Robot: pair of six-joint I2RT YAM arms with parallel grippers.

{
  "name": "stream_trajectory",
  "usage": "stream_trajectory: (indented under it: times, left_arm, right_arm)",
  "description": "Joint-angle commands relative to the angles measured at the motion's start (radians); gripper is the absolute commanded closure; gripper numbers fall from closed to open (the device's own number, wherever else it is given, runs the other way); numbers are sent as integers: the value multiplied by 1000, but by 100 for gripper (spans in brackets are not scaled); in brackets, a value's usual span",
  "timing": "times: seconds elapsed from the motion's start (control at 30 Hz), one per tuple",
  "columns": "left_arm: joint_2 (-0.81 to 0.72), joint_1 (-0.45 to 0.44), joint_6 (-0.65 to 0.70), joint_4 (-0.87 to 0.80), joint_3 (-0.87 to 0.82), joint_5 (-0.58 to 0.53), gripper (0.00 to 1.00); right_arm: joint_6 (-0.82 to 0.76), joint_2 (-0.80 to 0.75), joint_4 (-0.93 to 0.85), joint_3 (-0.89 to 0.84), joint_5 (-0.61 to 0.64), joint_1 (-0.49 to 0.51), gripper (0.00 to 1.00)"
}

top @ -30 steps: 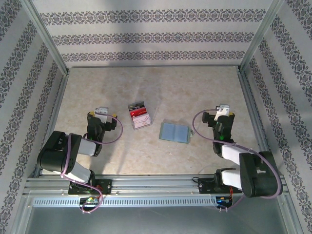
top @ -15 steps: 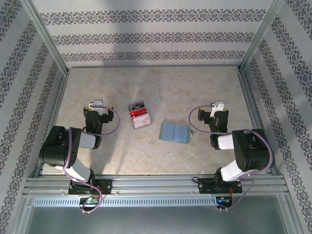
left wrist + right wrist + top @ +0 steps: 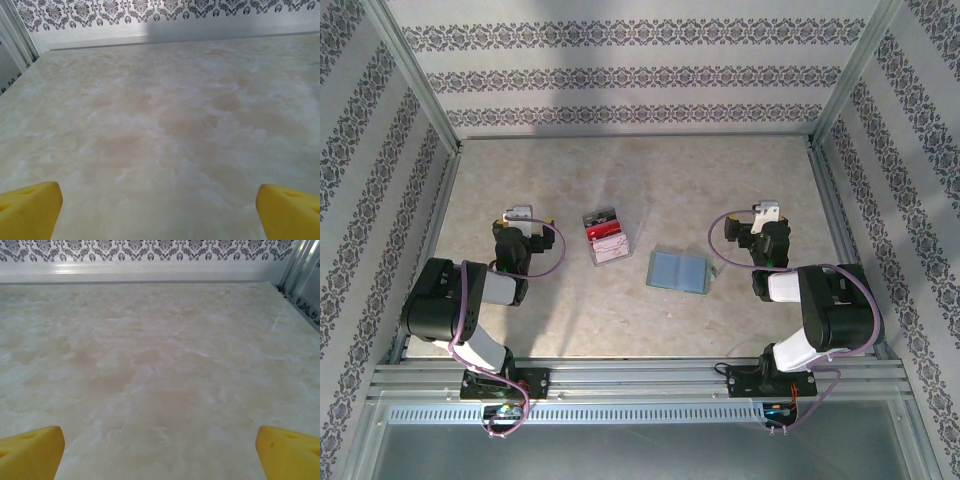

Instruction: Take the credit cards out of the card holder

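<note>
Currently both of my grippers stand wide open and carry nothing. My left gripper (image 3: 525, 222) hangs over a bare stretch of the marble-patterned table (image 3: 650, 180). Its wrist camera shows the yellow fingertips (image 3: 30, 210) parted to the bottom corners of the frame, with only tabletop between them. My right gripper (image 3: 765, 222) is posed the same way on the other side, its fingertips (image 3: 31, 452) just as far apart.

The card holder (image 3: 678, 271) lies between my two arms, nearer the left one. It is clear plastic and tiered, with dark, red and pinkish-white contents. I judge that this leaves the slots reachable from above. From overhead I cannot make out the credit cards in them; they are too small to tell.

A flat pale blue item sits near the holder on its right, apart from it.

Since the holder looks rigid but light, I expect one gripper will have to pin it while the other draws a card out by its edge.
</note>
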Motion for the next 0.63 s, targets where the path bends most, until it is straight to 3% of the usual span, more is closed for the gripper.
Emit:
stream_trajectory:
  times: [0.0,0.6]
  left_arm:
    - [-2,9,11,-9,-5,20,1]
    - [-3,10,15,-14,-4,44,1]
  right_arm:
    - [-3,-5,9,14,-25,-9,2]
    - [-4,-5,9,14,-25,-8,2]
